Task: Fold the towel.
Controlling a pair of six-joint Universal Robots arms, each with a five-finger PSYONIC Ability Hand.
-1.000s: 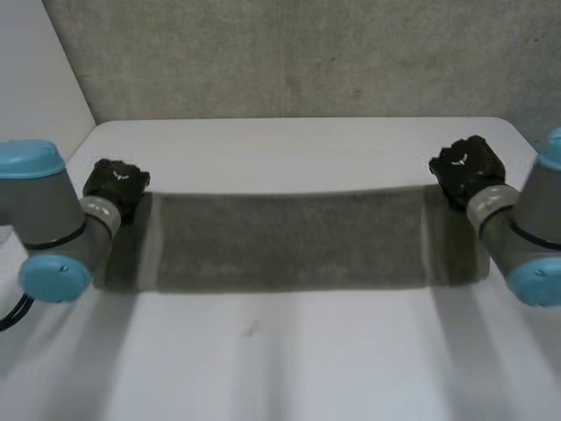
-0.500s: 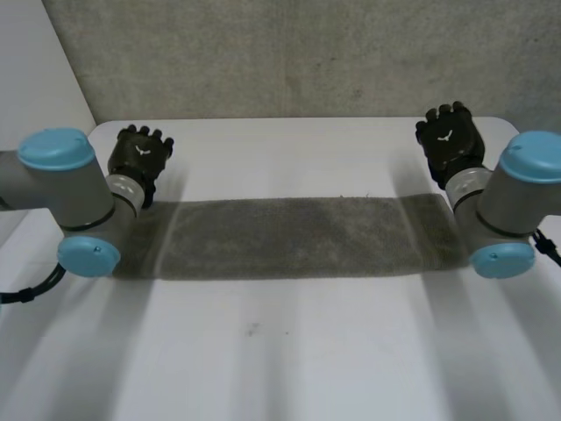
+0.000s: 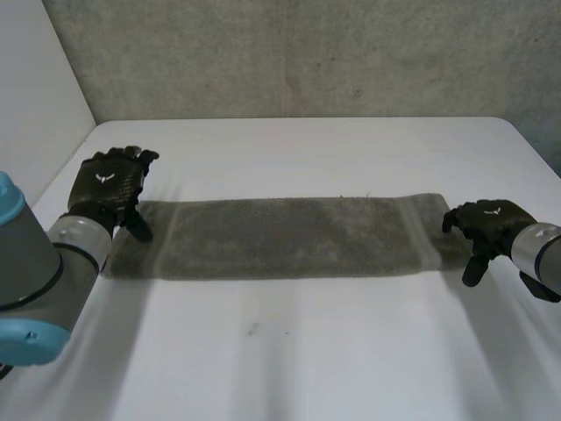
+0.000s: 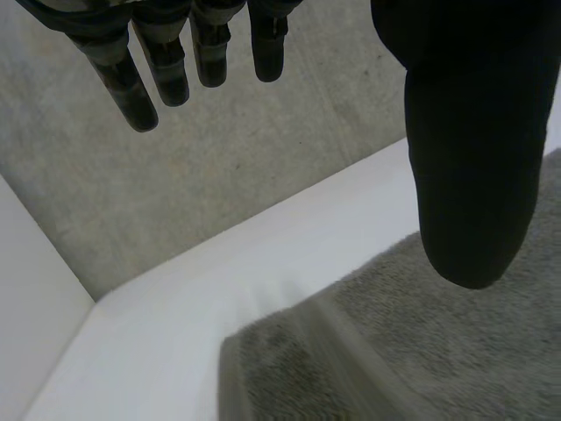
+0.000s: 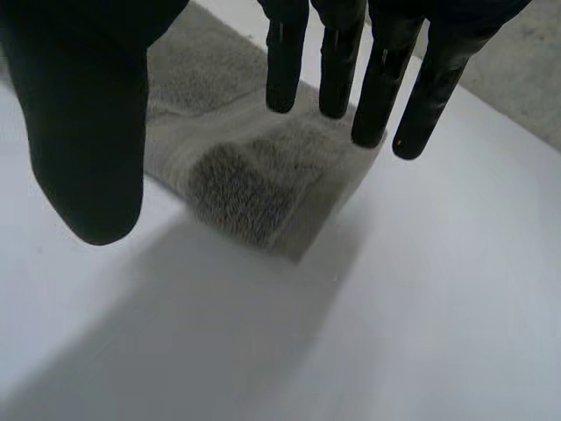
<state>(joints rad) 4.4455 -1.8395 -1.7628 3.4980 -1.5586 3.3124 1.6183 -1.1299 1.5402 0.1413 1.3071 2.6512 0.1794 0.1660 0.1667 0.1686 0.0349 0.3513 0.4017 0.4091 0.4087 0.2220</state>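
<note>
**One towel (image 3: 289, 237), a long strip, with a hand at each short end**

- Towel: lies flat on the white bench (image 3: 307, 360), a narrow grey band. Its long axis runs side to side across the robot's front, from one arm to the other. The near and far long edges are roughly straight. It looks folded lengthwise, judging by the layered end in the right wrist view.
- Left end: the left hand (image 3: 110, 184) is over the far corner. In its wrist view the fingers (image 4: 140, 83) are straight and set wide from the thumb (image 4: 473, 158), with nothing between them. The towel's corner lies below the palm, apart from the fingertips.
- Right end: the right hand (image 3: 491, 226) sits at the short edge, palm down. Its fingers (image 5: 381, 96) are straight, spread well off the thumb, and hold nothing. The towel's end lies under the fingertips; I can't tell whether they touch it.
- Relation that matters: each short end lies directly beneath its own hand, and the right hand is clearly nearer. The middle of the strip is well apart from both.
- Judgement: the next fold likely goes across the long axis, one end carried over to the other. Either hand only needs to drop and pinch. An uneven grip would skew the edges.
</note>
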